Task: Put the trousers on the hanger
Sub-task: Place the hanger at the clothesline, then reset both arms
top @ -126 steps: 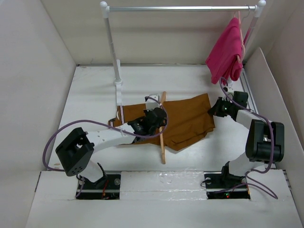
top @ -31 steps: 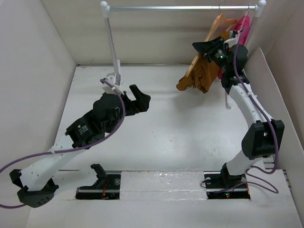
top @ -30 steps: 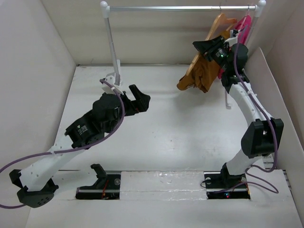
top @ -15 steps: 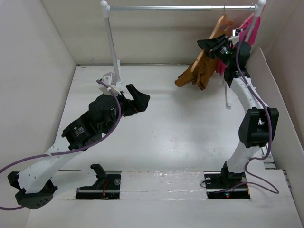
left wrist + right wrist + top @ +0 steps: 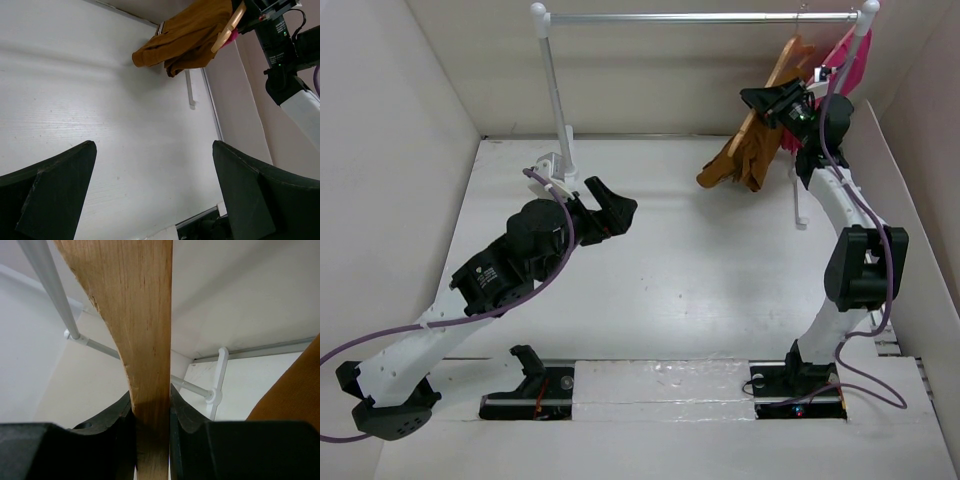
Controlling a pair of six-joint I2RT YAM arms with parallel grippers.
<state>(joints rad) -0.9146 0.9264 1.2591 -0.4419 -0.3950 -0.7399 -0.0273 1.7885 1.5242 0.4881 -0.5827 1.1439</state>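
One gripper alone is at work. The right gripper (image 5: 772,100) is clenched on the hanger (image 5: 790,62), high in the upper right of the top view. In the right wrist view the wood is seen pinched between both fingers (image 5: 119,416). The trousers (image 5: 738,158) are draped over the hanger and hang bunched below it, clear of the table (image 5: 670,280). The hanger is held tilted, with its top end close under the rail (image 5: 700,17) and just beside the pink garment (image 5: 850,55). Whether the hanger is already caught on the rail cannot be told, as that part is too small to be made out. The left gripper (image 5: 612,205) is held released and empty at mid-left of the top view, well apart from the load.

The draping step is judged done, and the step in hand is judged to be the hanging of the loaded hanger on the rail. The next move is judged to call for the right gripper to be opened and the hanger to be let go.
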